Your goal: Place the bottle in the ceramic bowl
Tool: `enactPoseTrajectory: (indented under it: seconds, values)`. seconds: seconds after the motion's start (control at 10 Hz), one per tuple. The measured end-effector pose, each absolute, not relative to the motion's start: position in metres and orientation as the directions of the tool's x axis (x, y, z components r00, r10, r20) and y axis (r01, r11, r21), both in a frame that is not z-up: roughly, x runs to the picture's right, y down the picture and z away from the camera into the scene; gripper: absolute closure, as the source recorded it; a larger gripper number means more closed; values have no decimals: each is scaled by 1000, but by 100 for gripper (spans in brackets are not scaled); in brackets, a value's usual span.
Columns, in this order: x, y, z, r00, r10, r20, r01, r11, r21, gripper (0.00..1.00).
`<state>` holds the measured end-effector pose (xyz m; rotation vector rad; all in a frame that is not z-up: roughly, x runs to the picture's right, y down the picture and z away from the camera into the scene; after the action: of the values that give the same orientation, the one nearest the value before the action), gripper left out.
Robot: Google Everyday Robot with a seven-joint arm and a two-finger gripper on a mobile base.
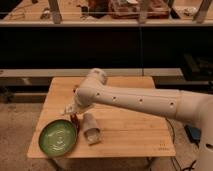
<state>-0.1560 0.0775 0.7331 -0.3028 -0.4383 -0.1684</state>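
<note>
Blurred gripper (69, 108) near ceramic bowl (46, 145), bottle (74, 120) partly hidden beneath

**Table layout around the gripper**

The gripper (69, 108) hangs over the front-left part of the table (131, 126). The bottle (74, 120) is just in front of it. The ceramic bowl (58, 138) lies further front and slightly left. The cup (91, 128) lies on its side to the gripper's front-right, just beside the bottle.

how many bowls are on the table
1: the ceramic bowl at the front left corner of the table. The gripper hangs just behind it, by the bottle. The arm covers some tabletop, so another could be hidden.
</note>
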Motion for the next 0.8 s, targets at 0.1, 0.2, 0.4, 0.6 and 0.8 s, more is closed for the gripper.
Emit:
enactPoseTrajectory:
  seconds: [0.1,0.2,0.4,0.6,0.8]
  values:
    - [-171,83,734,885,-107,453,238,941,-242,94]
    - [-189,91,736,875,-116,471,249,940,-232,94]
    - [-210,116,751,859,-129,496,265,940,-214,94]
    - [-215,139,747,841,-154,519,290,938,-190,88]
    - [-233,155,738,828,-177,533,316,932,-180,68]
